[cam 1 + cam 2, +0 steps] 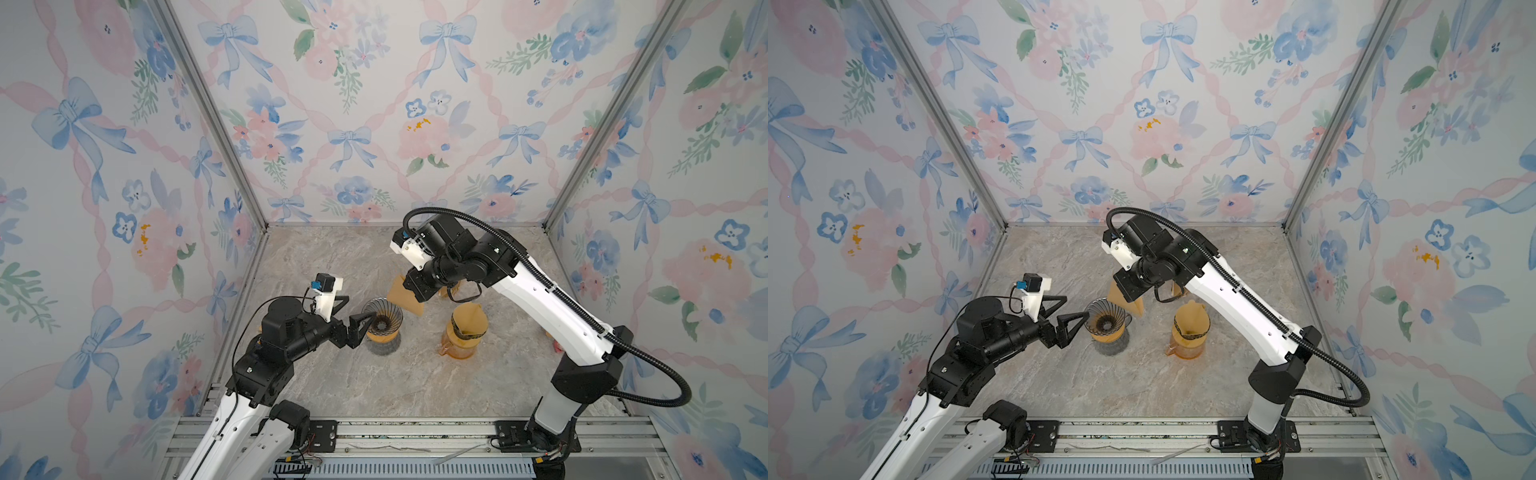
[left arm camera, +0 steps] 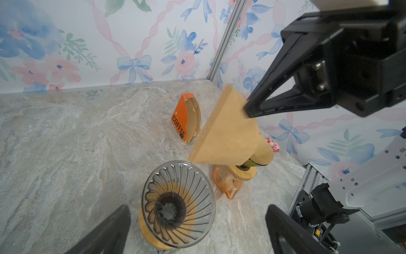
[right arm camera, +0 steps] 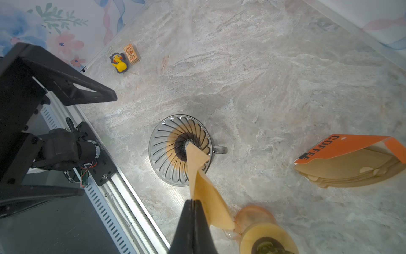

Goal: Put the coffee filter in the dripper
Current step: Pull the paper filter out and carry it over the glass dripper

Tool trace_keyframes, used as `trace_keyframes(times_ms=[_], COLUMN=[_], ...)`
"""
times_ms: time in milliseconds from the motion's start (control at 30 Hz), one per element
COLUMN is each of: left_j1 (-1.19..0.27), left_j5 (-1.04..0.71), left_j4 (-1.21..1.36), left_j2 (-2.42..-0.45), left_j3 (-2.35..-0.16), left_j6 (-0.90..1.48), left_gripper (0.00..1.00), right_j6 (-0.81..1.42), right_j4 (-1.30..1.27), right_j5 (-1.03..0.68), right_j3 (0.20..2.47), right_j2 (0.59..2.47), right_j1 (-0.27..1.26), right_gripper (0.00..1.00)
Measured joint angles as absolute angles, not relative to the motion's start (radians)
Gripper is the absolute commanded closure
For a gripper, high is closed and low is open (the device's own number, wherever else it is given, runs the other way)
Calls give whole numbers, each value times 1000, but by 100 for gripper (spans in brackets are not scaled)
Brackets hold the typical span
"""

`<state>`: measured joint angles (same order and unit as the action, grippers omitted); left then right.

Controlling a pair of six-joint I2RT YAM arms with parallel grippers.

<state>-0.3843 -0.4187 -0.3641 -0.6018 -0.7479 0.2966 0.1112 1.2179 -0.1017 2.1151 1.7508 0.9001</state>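
The dripper (image 1: pixel 381 320) (image 1: pixel 1105 321) is a ribbed glass cone on a wooden collar, standing on a glass carafe. My left gripper (image 1: pixel 358 309) is open above its left edge, touching nothing. My right gripper (image 3: pixel 193 201) is shut on the coffee filter (image 3: pixel 202 182) (image 2: pixel 228 136), a folded brown paper cone pinched at its wide edge. In the left wrist view the filter hangs in the air, above and beyond the dripper (image 2: pixel 178 202). In the right wrist view its pointed end lines up with the dripper's centre (image 3: pixel 180 149).
An amber glass carafe (image 1: pixel 463 332) (image 2: pixel 228 182) with a wooden collar stands right of the dripper. An orange "COFFEE" filter box (image 2: pixel 182 116) (image 3: pixel 342 149) lies further back. Small toy figures (image 3: pixel 119 62) sit by the left wall, and a pink toy (image 2: pixel 273 145) by the right wall.
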Motion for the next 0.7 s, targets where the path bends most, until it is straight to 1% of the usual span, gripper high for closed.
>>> trace_keyframes(times_ms=[233,433,533,667,700], left_j1=[-384,-384,-384,-384,-384], left_j5=[-419,-419,-419,-419,-419], left_j4=[-364,-364,-364,-362,-363], left_j2=[-586,-585,-585,-579,-579], left_j3=[-748,-748,-748,-720,-717], left_j6=[304,312,315,317,318], left_gripper=[2,2,2,2,2], right_j6=[111,112,115,131,134], right_j4=[1231,1232,1231,1221,1217], right_j5=[-96,-43,-29,-30,-30], right_j3=[2143,2154,2160,2164,2164], right_j2=[1813,1888,1914,1935,1937], right_j1=[952,999,1011,1017,1017], right_gripper=[96,96,93,83,78])
